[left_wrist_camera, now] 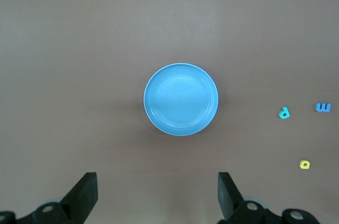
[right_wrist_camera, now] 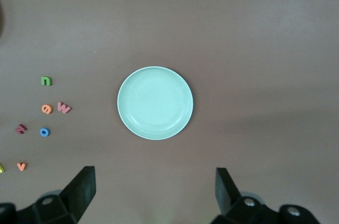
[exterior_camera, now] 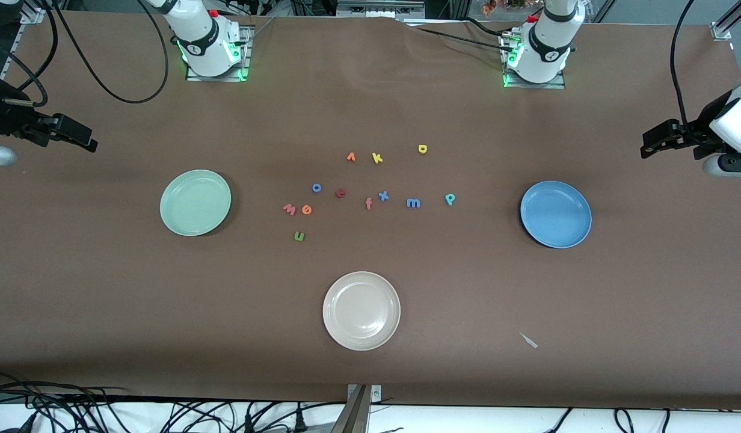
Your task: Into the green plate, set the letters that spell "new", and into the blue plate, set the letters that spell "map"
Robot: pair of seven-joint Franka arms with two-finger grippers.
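Both grippers are waiting wide open and empty: the left gripper (left_wrist_camera: 155,195) over the table by the blue plate (exterior_camera: 556,214), the right gripper (right_wrist_camera: 153,192) by the green plate (exterior_camera: 195,202). Both plates are sitting empty; all the letters are lying between them. The n (exterior_camera: 299,236), e (exterior_camera: 307,210) and w (exterior_camera: 289,209) are clustering nearest the green plate, so I'd be descending straight onto the lone n first.

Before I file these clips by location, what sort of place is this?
Probably a robotics lab: two arms bolted along a brown-covered table, loose cables at its edges, small foam letters between a pale mint-green plastic plate and a medium-blue plastic plate.
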